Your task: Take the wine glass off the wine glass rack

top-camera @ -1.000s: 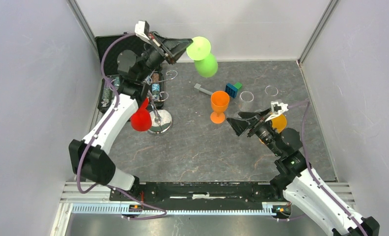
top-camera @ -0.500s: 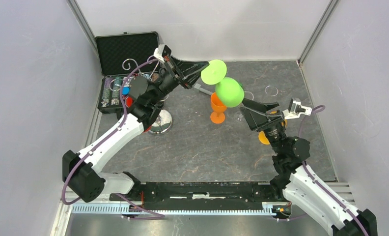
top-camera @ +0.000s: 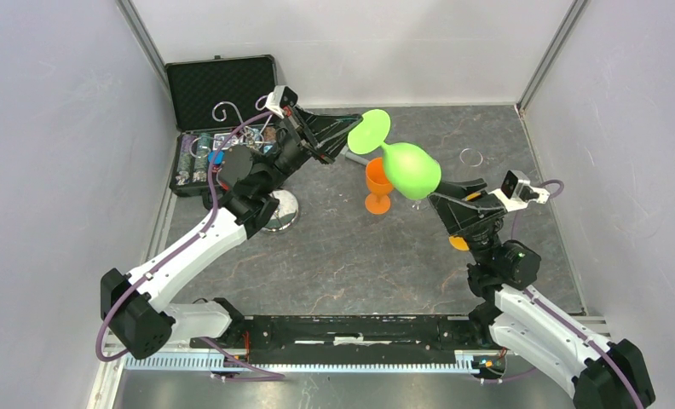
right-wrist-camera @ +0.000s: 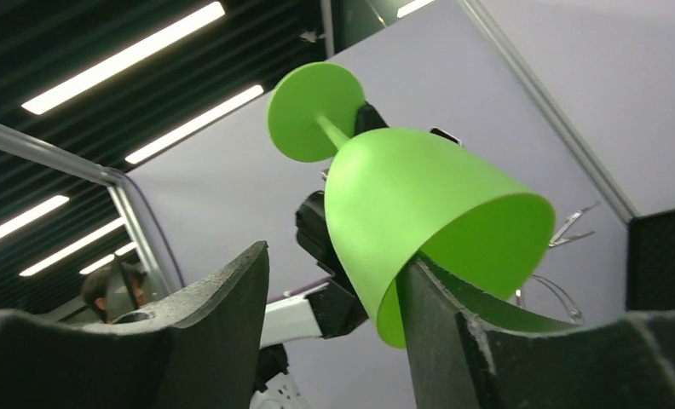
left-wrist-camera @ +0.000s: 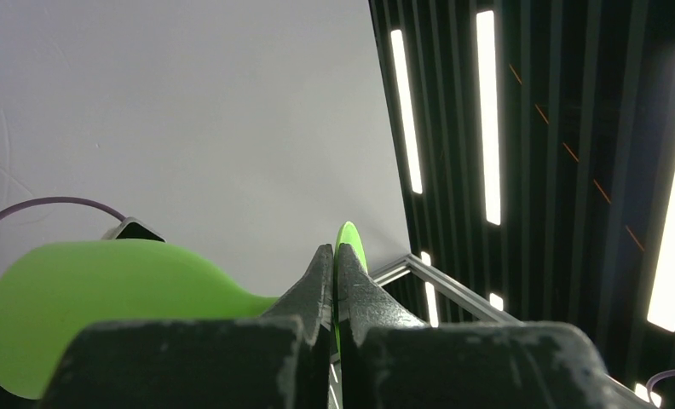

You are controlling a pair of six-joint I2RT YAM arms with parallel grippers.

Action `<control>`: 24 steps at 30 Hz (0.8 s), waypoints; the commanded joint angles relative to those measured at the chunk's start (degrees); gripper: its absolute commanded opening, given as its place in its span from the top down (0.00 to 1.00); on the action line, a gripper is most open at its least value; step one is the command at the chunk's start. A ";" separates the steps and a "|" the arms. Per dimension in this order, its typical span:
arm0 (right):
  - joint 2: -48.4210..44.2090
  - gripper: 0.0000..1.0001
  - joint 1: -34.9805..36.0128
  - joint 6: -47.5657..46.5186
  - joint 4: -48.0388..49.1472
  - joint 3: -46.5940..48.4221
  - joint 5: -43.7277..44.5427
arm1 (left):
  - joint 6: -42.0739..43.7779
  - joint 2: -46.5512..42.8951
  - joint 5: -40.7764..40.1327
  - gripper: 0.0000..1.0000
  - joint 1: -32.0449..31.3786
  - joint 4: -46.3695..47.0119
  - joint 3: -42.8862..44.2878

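While the top view looks down on the table (top-camera: 343, 256), the glass (top-camera: 411, 168) hangs in the air over its middle, nearer the far edge, clear of the rack (top-camera: 281, 211). It is bright lime green and opaque, with a round flat foot, a short thin stem and a deep bowl. It lies almost on its side, foot toward the left and mouth toward the right. The left gripper (top-camera: 351, 141) is clamped on the foot's edge. The right gripper (top-camera: 447, 192) sits at the bowl's mouth with its jaws apart. The rack stands on its shiny disc near the left edge, just in front of the black case (top-camera: 219, 81) in the far-left corner. An orange glass (top-camera: 381, 183) stands upright below the green one.

Seen from the left wrist, both fingers (left-wrist-camera: 317, 281) press together on the thin rim of the foot, and the bowl stretches off to the left.

Seen from the right wrist, the jaws stand wide. The bowl's rim meets the tip of one finger (right-wrist-camera: 428, 315). I cannot tell whether they touch. The other finger is well apart from the glass.
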 commanded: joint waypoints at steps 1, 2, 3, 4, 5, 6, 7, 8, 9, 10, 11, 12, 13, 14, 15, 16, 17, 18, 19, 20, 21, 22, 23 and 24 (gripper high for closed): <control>0.69 0.44 -0.13 1.81 9.14 0.60 -2.19 | -1.97 -1.58 -1.72 0.98 -0.72 2.58 -0.25; 0.93 0.47 -0.14 1.80 9.51 1.02 -2.80 | -2.05 -1.57 -1.63 0.98 -0.89 2.55 -0.32; 1.17 0.50 -0.13 1.87 9.81 1.65 -3.58 | -2.16 -1.49 -1.57 0.98 -0.96 2.64 -0.45; 1.63 0.54 -0.14 1.99 9.97 2.19 -4.05 | -2.09 -1.57 -1.52 0.98 -0.93 2.64 -0.47; 1.85 0.58 -0.14 1.96 10.10 2.76 -4.56 | -1.86 -1.83 -1.43 0.98 -1.00 2.60 -0.47; 2.15 0.62 -0.14 2.12 10.12 3.21 -4.75 | -1.49 -2.06 -1.39 0.98 -1.01 2.36 -0.53; 2.44 0.68 -0.13 2.26 10.11 3.56 -4.94 | -1.15 -2.41 -1.47 0.98 -1.01 2.12 -0.64; 2.64 0.72 -0.13 2.31 10.10 3.90 -4.95 | -0.59 -2.74 -1.63 0.97 -1.06 1.74 -0.81; 2.80 0.79 -0.13 2.30 9.94 4.15 -4.96 | -0.18 -3.30 -1.86 0.96 -1.01 1.39 -1.02; 2.93 0.87 -0.13 2.35 9.57 4.41 -4.95 | 0.41 -3.78 -2.04 0.92 -1.01 0.95 -1.22; 3.04 0.94 -0.14 2.24 9.26 4.70 -4.95 | 1.08 -4.23 -2.17 0.88 -1.06 0.57 -1.34; 3.07 0.99 -0.14 1.95 8.83 4.95 -4.95 | 1.86 -4.61 -2.26 0.80 -1.02 0.30 -1.43; 3.12 1.00 -0.14 1.69 8.47 5.17 -4.96 | 3.30 -5.15 -2.27 0.69 -1.02 -0.24 -1.32; 3.08 1.00 -0.13 1.34 8.15 5.27 -4.87 | 5.66 -5.49 -1.85 0.59 -1.01 -1.63 -0.77; 2.87 1.00 -0.13 1.02 7.79 5.31 -4.63 | 8.04 -5.95 -1.25 0.47 -1.02 -3.39 0.16; 2.59 1.00 -0.13 0.46 7.37 5.27 -4.32 | 11.45 -6.39 -0.86 0.38 -1.05 -6.02 0.90; 2.12 1.00 -0.18 -0.14 6.77 5.27 -4.10 | 14.14 -6.95 -0.54 0.28 -1.02 -8.40 1.63; 1.61 1.00 -0.13 -1.17 5.88 5.35 -3.94 | 17.33 -7.34 -0.42 0.22 -1.01 -10.98 1.94; 0.96 1.00 -0.14 -2.40 4.19 5.61 -3.78 | 19.82 -8.09 -0.44 0.16 -1.01 -12.78 1.79; 0.20 1.00 -0.15 -3.57 1.50 5.99 -3.66 | 22.53 -8.81 -0.82 0.12 -1.01 -14.98 1.20; -0.73 1.00 -0.14 -5.35 -1.31 6.50 -3.76 | 25.14 -9.58 -1.46 0.07 -1.03 -17.10 0.39; -1.66 1.00 -0.14 -7.59 -5.98 7.70 -4.22 | 27.75 -10.51 -1.95 0.05 -0.96 -18.84 -0.50; -2.95 1.00 -0.13 -10.88 -11.80 9.46 -4.33 | 30.85 -11.29 -2.28 0.03 -0.88 -21.64 -1.11; -4.32 1.00 -0.13 -14.96 -20.06 11.34 -4.06 | 34.08 -12.17 -2.10 0.02 -0.83 -23.66 -1.54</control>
